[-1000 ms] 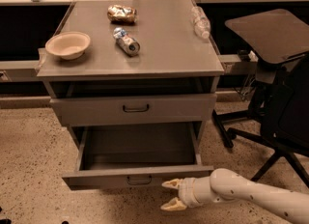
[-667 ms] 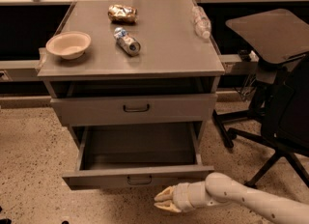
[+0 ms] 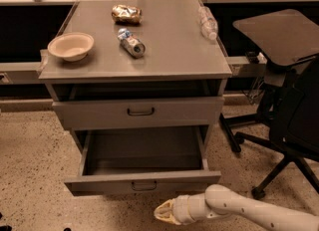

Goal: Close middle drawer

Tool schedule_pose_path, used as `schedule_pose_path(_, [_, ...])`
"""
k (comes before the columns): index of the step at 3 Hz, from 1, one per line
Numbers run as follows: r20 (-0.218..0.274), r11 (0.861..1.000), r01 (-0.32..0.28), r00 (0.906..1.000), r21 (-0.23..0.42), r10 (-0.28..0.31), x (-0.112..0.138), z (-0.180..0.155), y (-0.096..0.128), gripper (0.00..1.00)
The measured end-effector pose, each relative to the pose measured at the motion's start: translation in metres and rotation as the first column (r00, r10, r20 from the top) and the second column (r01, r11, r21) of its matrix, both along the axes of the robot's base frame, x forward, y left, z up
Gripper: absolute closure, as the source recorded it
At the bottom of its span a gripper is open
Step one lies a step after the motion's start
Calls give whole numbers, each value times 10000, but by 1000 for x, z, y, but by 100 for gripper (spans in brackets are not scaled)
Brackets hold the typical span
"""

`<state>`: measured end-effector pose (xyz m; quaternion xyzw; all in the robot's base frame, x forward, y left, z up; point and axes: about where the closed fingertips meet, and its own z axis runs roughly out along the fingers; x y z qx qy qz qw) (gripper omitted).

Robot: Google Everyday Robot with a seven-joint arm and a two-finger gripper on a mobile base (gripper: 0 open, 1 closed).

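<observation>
Nearest you, at the bottom edge of the view, the gripper hangs low over the speckled floor. Its pale arm reaches in from the lower right and its tip points left. It is shut, and it carries nothing you can see. It probably sits low and out front because closing needs only a push on the face of the drawer, so the tool wants to be level with that panel, not above it. Just beyond it is the middle drawer, pulled well out of the cabinet and showing its flat grey inside. Its low front panel sits just above the gripper in the view, with a gap between them. The dark loop handle is up and a little left of the tip, so a move up and inward should bring the tool against the panel. Further back, the taller-fronted drawer is flush with the cabinet. On the cabinet top a bowl stands at the left, a can lies on its side, a crumpled bag sits behind it, and a bottle lies at the right edge. An office chair stands to the right, near the arm's path.
</observation>
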<state>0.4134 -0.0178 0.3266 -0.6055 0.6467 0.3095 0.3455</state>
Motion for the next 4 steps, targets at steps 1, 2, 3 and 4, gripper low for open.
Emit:
schedule_pose_path(1, [-85,9994,61,9999,349,-58,1,-9,5,100])
schedule_pose_path(2, [141,9937,-496,9987,1006,484,7,-33,39,100])
schedule_pose_path(3, [399,9879,-727,9969,1368,678,11,-46,57,100])
schedule_pose_path(4, [399,9879,-729,9969,1371,680,11,-46,57,100])
